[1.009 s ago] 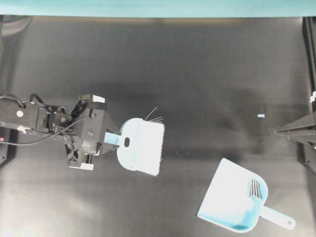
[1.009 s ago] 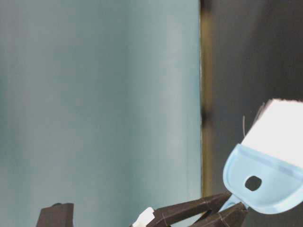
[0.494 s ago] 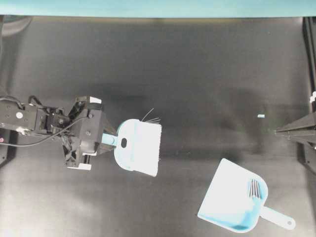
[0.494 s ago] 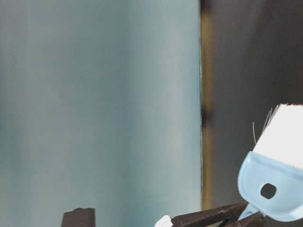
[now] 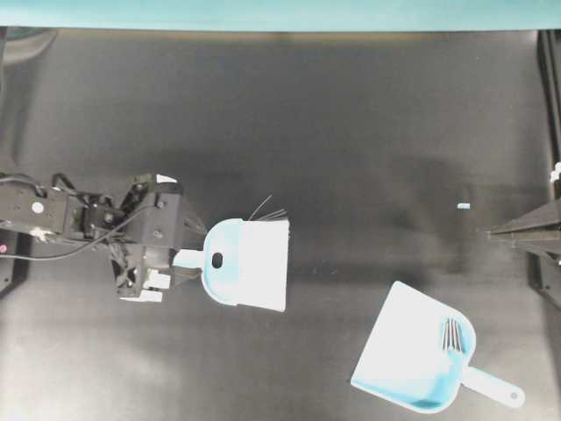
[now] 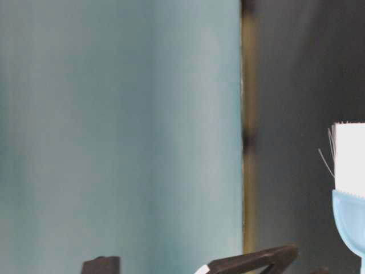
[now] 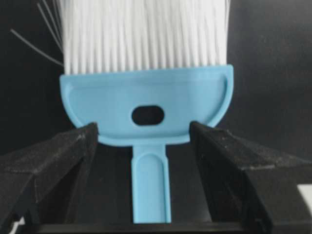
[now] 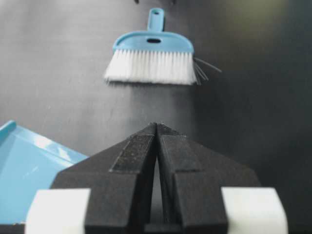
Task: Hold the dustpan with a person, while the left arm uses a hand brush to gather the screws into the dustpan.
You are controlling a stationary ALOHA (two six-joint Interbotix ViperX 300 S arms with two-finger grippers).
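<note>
Overhead: the left arm reaches in from the left edge of the black table, its left gripper spread wide on either side of the slim handle of the hand brush, which lies flat with its white bristles pointing right and a few stray dark bristles fanning off its upper corner. The jaws stand clear of the handle and grip nothing. Well apart, toward the lower right, the dustpan rests on the table, mouth toward the upper left and handle toward the lower right corner, with the screws bunched inside against its back wall. A small pale scrap lies alone on the table near the right gripper, whose dark tip pokes in from the right edge.

Table level: only the brush's bristles and a sliver of its blue head show at the right edge, above a black finger of the left gripper (the rest is a teal wall and black table).

Left wrist: both fingers flank the brush's handle with visible gaps on each side.

Right wrist: the right gripper's two fingers are pressed together, holding nothing; the brush lies ahead, a corner of the dustpan at lower left.
</note>
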